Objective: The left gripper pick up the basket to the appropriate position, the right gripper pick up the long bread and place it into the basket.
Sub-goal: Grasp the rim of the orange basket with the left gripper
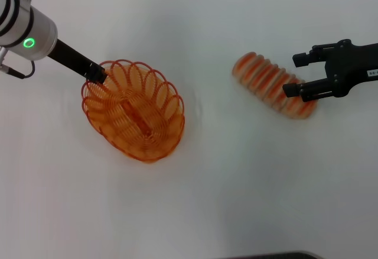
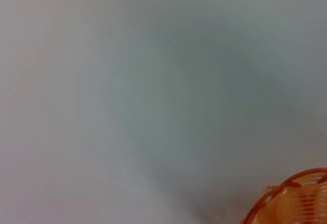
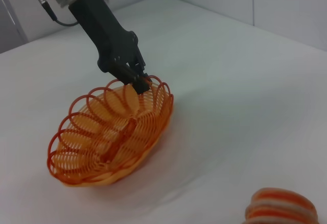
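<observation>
While the left hand (image 1: 99,74) pinches the basket (image 1: 134,111) by its rim on the white counter (image 1: 236,182), the right hand (image 1: 297,74), its small white label unreadable, spreads wide over the bread (image 1: 269,81) lying well apart.

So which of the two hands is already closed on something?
The left hand, unlabelled, is pinched on the rim of the basket. The right hand, white-labelled, is open above the long bread.

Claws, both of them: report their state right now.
Left claw: shut on the basket rim.
Right claw: open, above the long bread, not gripping.
</observation>
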Tool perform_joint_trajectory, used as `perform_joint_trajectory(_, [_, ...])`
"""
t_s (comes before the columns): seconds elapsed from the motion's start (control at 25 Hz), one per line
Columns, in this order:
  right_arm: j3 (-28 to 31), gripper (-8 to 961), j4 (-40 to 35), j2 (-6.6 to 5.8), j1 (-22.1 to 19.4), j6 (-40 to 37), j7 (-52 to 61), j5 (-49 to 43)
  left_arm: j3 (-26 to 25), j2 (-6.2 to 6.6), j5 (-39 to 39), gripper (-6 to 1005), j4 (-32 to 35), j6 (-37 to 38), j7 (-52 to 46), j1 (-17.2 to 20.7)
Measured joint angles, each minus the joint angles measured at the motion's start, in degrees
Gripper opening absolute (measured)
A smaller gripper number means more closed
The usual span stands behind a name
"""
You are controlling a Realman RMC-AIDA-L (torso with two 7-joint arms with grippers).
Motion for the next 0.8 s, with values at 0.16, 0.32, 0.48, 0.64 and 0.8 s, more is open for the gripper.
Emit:
perform_joint_trajectory(0.16, [0.0,830,0.0,0.0,0.0,0.1,0.0,0.0,0.0,0.06,0.0,113,1.3,1.3,-1.6,-0.2])
perform_joint_trajectory(0.32, [0.0,829,0.0,0.01,0.0,0.1,0.0,0.0,0.0,0.13,0.0,107,2.7,2.5,-3.6,-0.6])
perform_joint_trajectory(0.48, [0.1,829,0.0,0.01,0.0,0.0,0.0,0.0,-0.8,0.23,0.0,102,2.9,3.3,-5.4,-0.8])
perform_joint_trajectory(0.64, [0.2,829,0.0,0.01,0.0,-0.1,0.0,0.2,-4.0,0.36,0.0,97,3.3,4.4,-6.7,-0.8])
perform_joint_trajectory(0.8, [0.3,829,0.0,-0.02,0.2,0.0,0.0,0.3,-7.8,0.62,-0.1,91,3.4,5.5,-7.6,-0.9])
